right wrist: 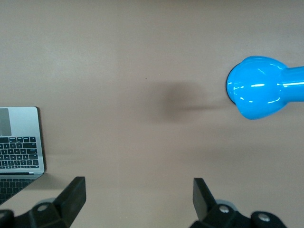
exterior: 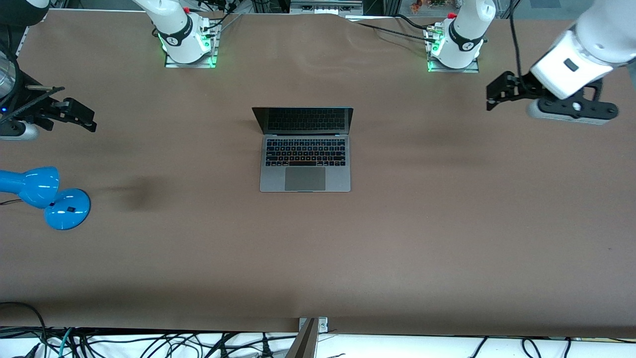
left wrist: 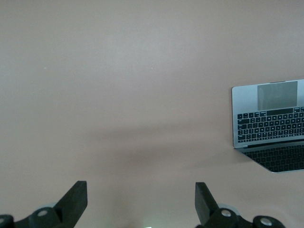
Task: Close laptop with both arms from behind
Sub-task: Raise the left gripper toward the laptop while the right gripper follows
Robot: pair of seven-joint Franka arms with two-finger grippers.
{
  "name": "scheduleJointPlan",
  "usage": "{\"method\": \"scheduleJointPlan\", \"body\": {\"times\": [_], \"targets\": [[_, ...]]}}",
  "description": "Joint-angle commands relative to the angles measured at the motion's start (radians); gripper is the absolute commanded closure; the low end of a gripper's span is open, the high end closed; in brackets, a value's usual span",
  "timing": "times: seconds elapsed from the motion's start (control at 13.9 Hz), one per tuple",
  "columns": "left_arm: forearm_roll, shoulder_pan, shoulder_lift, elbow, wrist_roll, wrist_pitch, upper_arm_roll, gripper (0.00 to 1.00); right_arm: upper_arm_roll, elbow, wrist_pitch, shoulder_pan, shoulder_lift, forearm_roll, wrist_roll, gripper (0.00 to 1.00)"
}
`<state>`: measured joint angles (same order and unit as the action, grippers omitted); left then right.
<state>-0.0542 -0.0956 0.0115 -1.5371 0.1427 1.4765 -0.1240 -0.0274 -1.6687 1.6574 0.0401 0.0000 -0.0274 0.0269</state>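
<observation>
Plainly, the closing has not begun — the slim space-grey metal laptop with black keyboard (exterior: 305,158) lies mid-bench with its dark screen upright, the lid's back turned toward the arm bases at twelve o'clock. The left gripper (exterior: 497,92) hangs over the bench at the left arm's end, fingers (left wrist: 73,199) spread wide and empty; the right gripper (exterior: 82,115) hangs over its own end above the glossy blue desk lamp (exterior: 44,198), likewise wide. Both are well apart from the laptop. Next, I judge, each arm must swing inward toward the bases' side of the lid's top edge — then push it down together.
</observation>
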Motion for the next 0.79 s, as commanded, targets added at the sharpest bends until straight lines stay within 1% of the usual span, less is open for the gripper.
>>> {"method": "scheduleJointPlan", "body": {"times": [0.0, 0.22, 0.36, 0.43, 0.72], "targets": [[-0.024, 0.002, 0.002, 0.008, 0.017, -0.013, -0.016, 0.00, 0.001, -0.005, -0.004, -0.003, -0.011, 0.018, -0.015, 0.00], [-0.042, 0.002, 0.002, -0.006, 0.076, -0.006, -0.054, 0.00, 0.003, -0.003, -0.015, -0.003, -0.009, 0.018, -0.015, 0.00], [-0.090, 0.007, 0.004, -0.018, 0.083, 0.008, -0.054, 0.00, 0.003, -0.003, -0.022, -0.003, -0.009, 0.018, -0.016, 0.00], [-0.090, 0.005, 0.001, -0.031, 0.086, 0.016, -0.057, 0.00, 0.003, -0.005, -0.024, -0.003, -0.009, 0.018, -0.016, 0.00], [-0.095, 0.005, -0.008, -0.055, 0.141, 0.018, -0.114, 0.00, 0.004, -0.005, -0.025, -0.003, -0.009, 0.018, -0.016, 0.00]]}}
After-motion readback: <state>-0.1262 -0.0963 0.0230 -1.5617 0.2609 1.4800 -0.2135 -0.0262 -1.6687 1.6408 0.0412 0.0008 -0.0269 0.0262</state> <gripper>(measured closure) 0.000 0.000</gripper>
